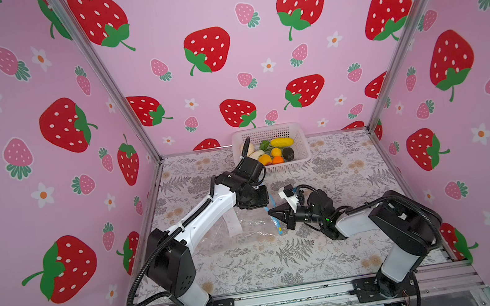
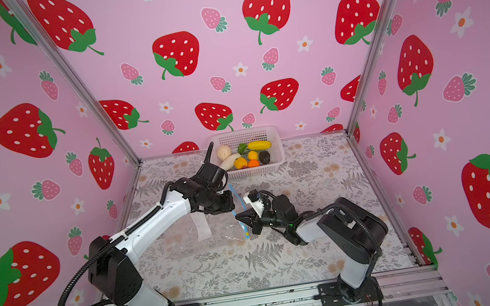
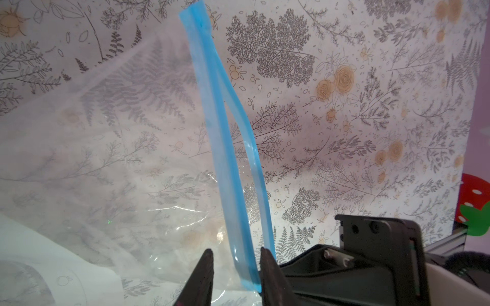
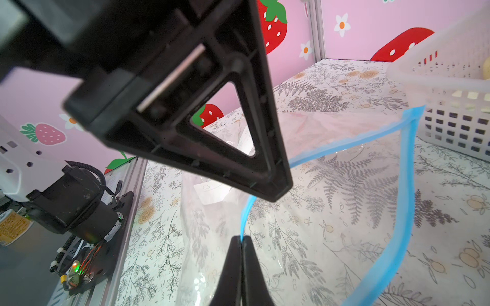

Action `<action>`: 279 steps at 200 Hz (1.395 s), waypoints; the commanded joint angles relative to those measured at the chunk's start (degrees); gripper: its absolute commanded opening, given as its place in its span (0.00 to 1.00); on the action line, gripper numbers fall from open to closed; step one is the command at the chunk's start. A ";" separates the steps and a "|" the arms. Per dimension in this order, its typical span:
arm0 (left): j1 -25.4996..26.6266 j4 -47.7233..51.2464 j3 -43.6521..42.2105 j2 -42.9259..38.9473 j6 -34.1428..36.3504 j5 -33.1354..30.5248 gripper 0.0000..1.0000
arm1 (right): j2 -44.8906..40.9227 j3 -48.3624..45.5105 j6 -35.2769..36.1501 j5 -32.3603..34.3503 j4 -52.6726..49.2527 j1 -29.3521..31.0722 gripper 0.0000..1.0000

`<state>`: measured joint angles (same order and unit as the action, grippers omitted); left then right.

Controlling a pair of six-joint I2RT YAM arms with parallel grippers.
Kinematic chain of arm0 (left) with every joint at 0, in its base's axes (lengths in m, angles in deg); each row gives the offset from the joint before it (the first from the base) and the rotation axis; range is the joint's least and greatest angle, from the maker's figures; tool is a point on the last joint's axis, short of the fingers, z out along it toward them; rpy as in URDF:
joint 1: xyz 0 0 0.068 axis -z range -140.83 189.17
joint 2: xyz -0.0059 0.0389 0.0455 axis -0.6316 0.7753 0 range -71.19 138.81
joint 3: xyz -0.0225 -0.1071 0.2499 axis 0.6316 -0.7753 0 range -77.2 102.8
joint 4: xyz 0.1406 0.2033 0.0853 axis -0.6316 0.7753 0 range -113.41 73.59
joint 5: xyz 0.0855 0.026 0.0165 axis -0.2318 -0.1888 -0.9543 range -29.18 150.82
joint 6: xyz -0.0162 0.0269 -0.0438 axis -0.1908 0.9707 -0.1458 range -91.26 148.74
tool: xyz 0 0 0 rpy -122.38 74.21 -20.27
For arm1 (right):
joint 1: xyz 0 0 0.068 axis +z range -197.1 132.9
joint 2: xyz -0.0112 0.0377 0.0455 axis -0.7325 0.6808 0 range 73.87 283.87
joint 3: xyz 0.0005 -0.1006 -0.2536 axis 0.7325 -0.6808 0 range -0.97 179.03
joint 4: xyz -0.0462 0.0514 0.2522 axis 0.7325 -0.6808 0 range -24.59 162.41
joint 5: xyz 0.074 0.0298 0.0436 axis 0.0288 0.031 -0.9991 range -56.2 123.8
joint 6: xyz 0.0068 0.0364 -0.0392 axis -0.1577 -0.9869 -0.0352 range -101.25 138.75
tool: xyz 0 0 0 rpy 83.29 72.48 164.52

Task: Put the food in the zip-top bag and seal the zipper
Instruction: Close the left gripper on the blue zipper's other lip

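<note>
Light was soft and even in both top views, seemingly from overhead – no hard shadows, only faint grey smudges on the table (image 1: 355, 183). Colours ran punchy, pinks very saturated. Heavy wide-angle warp though: the frame posts (image 1: 102, 76) leaned outward and the wall (image 1: 16, 199) prints at 9 and 3 o'clock got stretched. Left wrist view was bright, a bit washed out; the zipper (image 3: 225, 132) was sharp mid-frame, the zip-top bag (image 3: 106, 172) threw thin white glare streaks toward 7 o'clock, and the left claw (image 3: 236, 255) was dark and soft. Right wrist view: that claw loomed blurry at 11 o'clock, basket (image 4: 434, 79) at 2 o'clock hazy too.
</note>
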<state>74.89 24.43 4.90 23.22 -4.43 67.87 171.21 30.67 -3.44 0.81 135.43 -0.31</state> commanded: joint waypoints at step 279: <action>2.24 14.58 12.19 5.68 4.89 -10.02 0.48 | 0.95 1.62 22.65 10.55 1.79 3.74 0.00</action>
<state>76.34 34.59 13.69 28.03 0.20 60.55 172.41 31.76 12.25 7.54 135.11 2.01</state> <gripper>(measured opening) 0.472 0.049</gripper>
